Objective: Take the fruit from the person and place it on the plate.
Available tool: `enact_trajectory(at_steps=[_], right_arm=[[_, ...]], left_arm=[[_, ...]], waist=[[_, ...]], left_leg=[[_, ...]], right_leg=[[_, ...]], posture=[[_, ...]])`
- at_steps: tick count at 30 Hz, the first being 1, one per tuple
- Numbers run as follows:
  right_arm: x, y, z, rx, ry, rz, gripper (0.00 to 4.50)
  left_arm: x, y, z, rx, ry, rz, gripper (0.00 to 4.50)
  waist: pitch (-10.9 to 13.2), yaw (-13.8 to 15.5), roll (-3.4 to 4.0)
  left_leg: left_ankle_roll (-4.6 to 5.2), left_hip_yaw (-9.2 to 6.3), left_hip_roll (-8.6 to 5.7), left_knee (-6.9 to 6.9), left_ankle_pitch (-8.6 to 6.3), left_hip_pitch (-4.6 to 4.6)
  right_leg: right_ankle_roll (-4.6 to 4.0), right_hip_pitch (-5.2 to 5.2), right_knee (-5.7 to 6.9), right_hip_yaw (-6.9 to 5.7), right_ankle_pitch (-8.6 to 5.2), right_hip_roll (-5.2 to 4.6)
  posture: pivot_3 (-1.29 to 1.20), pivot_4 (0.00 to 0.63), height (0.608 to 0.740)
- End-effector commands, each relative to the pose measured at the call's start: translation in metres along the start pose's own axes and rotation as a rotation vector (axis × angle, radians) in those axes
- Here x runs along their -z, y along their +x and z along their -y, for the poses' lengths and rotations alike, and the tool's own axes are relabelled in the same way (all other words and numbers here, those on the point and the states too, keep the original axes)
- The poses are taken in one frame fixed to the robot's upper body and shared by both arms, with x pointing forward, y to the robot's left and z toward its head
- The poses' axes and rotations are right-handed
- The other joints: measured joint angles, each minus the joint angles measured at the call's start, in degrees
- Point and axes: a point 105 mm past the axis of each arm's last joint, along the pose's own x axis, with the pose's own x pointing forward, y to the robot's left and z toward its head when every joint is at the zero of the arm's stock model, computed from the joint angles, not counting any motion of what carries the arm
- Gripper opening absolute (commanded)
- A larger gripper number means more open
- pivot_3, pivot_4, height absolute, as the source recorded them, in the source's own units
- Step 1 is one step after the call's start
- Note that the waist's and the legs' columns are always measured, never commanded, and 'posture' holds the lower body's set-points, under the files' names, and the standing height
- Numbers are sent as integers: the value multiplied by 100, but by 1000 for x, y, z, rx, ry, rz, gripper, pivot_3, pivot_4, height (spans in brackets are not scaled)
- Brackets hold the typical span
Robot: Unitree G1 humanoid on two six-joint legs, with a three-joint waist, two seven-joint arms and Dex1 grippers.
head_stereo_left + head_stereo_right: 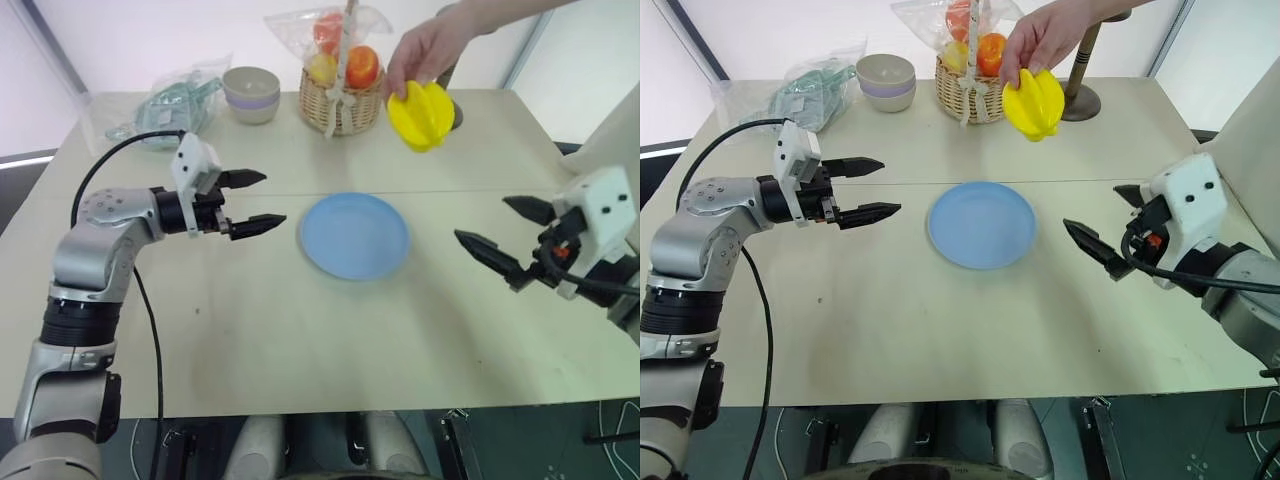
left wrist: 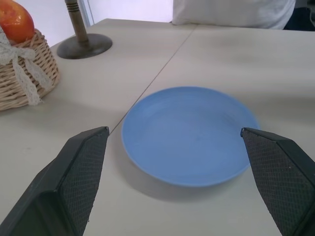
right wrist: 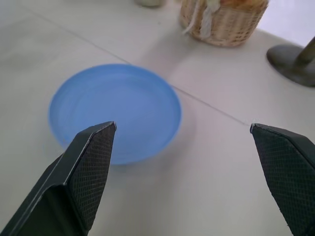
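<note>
1. A person's hand (image 1: 425,52) holds the fruit (image 1: 421,116) in the air, above the table (image 1: 300,340) on the far side of the plate (image 1: 355,235), just in front of the wicker basket (image 1: 340,100).
2. The plate lies bare at the middle of the table, between the two arms.
3. The right gripper (image 1: 500,237) hovers to the right of the plate, its two black fingers spread wide with nothing between them. It points toward the plate, and the fruit is well apart from it, higher and farther back.
4. The left gripper (image 1: 252,203) hangs on the plate's left side, likewise spread wide and empty.
5. I judge the handover is not yet made; the right arm looks the nearer one to take it.
6. To do it well, the right gripper should rise toward the fruit with its fingers kept wide and close across the ridged body below the person's fingers, not on them.
7. The skin looks glossy, so a firm grip on the middle seems wise before carrying it to the plate.
</note>
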Motion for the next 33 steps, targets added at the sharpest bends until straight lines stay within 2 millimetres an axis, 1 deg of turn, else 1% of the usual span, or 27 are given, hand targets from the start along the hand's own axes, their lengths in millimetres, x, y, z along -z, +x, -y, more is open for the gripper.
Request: enact_trajectory(at_steps=[1,2,3,5,9,12,15,20,24,30,33], right_arm=[[-19,6,9,117,68,122,4500],[-22,9,10,140,107,150,4500],[-26,15,8,162,167,186,4500],[-29,22,2,177,233,215,4500],[-25,39,-6,205,372,233,4500],[-29,48,-18,177,378,236,4500],[-33,55,-21,174,389,247,4500],[-37,64,-20,170,370,254,4500],[-41,70,-17,168,361,267,4500],[-38,83,-9,174,364,275,4500],[-41,89,-7,173,371,290,4500]], left_arm=[[-13,0,-2,-10,54,32,4487],[-13,0,-2,-12,54,32,4487],[-13,0,-2,-12,54,33,4487],[-12,1,-2,-12,53,35,4487],[-13,2,-2,-10,55,39,4487],[-13,2,-3,-13,61,39,4487],[-13,2,-3,-14,64,38,4487],[-13,2,-3,-18,66,39,4487],[-14,1,-3,-22,68,39,4487],[-14,0,-3,-37,69,41,4487],[-13,-2,-3,-43,69,40,4487]], waist=[[0,3,0],[0,-1,0],[0,-5,0],[0,-12,0],[-1,-17,2],[-1,-11,2],[-1,-25,2],[-1,-37,2],[-1,-103,3],[0,-127,3],[0,-127,4]], left_leg=[[0,0,0,0,0,0],[-1,-1,1,0,0,0],[-1,-1,1,0,0,0],[-1,0,1,-1,1,-1],[-1,0,0,-2,1,-4],[-1,1,-2,-2,1,-8],[-1,1,-2,-2,0,-9],[-1,1,-2,-2,0,-10],[0,0,-2,-2,0,-10],[0,0,-2,-5,0,-8],[0,0,-2,-5,0,-9]], right_leg=[[0,0,0,0,0,1],[0,0,1,0,0,1],[-1,0,1,1,0,1],[-1,-2,4,3,0,0],[-1,-6,5,3,0,-5],[-1,-9,5,1,0,-8],[-1,-11,4,1,0,-8],[-1,-11,5,-1,0,-7],[-1,-11,5,-1,0,-7],[-1,-12,5,-1,0,-4],[-1,-13,6,-1,0,-4]], posture=[[0,150,740],[0,150,740],[0,150,740],[0,150,740],[0,150,740],[0,150,740],[0,150,740],[0,150,740],[0,150,740],[0,150,740],[0,150,740]])
